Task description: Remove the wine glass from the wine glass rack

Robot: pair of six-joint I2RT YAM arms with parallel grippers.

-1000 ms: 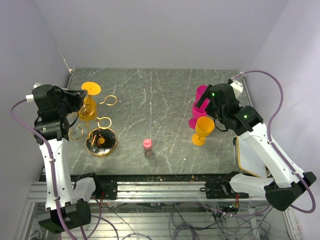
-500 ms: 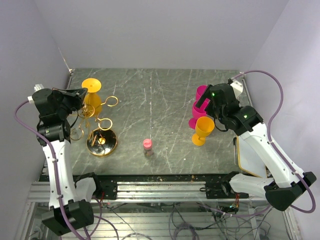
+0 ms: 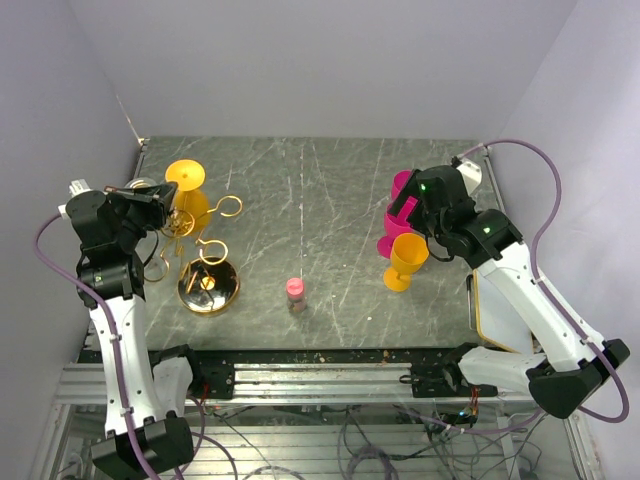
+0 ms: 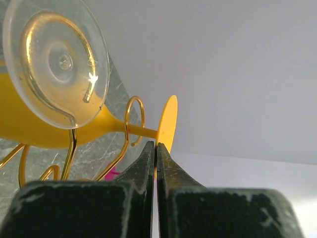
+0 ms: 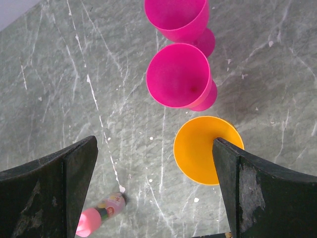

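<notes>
Top external view: the left arm (image 3: 118, 330) is folded beside the wine glass rack (image 3: 208, 288), left gripper (image 4: 156, 145) pressed together at the edge of the foot of the orange wine glass (image 3: 186, 176) hung there, contact obscured; right gripper (image 5: 154, 146) is spread wide

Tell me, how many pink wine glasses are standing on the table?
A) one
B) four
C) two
C: the right wrist view shows a near pink wine glass and a far pink wine glass, both upright next to an orange wine glass.
</notes>
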